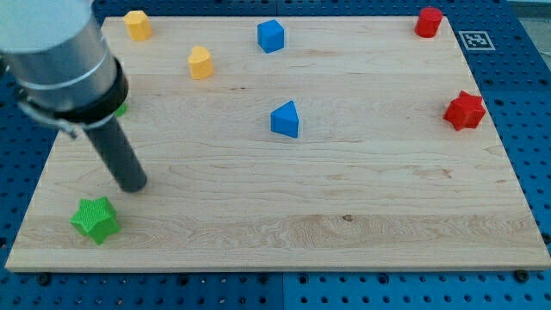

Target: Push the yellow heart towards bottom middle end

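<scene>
Camera view shows my tip, a bare dark rod with no fingers and holding nothing, resting just above the green star block at the wooden board's left, well below the yellow heart block near the top, so repositioning above that heart appears necessary before pushing it down.

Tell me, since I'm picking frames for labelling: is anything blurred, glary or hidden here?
Camera view: even light, soft shadows, no glare on the board; blocks sharp, like the green star; the arm's near grey body looks soft and hides most of a green block; my tip is clear.
</scene>
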Robot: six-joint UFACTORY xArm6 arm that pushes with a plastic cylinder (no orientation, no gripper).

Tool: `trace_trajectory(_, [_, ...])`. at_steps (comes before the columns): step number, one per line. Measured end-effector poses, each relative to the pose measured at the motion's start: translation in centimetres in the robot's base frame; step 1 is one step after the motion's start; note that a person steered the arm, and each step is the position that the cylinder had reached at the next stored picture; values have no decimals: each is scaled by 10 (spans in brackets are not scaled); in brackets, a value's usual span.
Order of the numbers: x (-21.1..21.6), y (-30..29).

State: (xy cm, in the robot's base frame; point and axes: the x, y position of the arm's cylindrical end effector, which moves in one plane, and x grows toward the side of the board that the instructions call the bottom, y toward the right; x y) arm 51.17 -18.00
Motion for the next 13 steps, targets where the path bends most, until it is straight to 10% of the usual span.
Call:
trace_trajectory(5, [-220,3])
trace_trajectory(13, [-126,112])
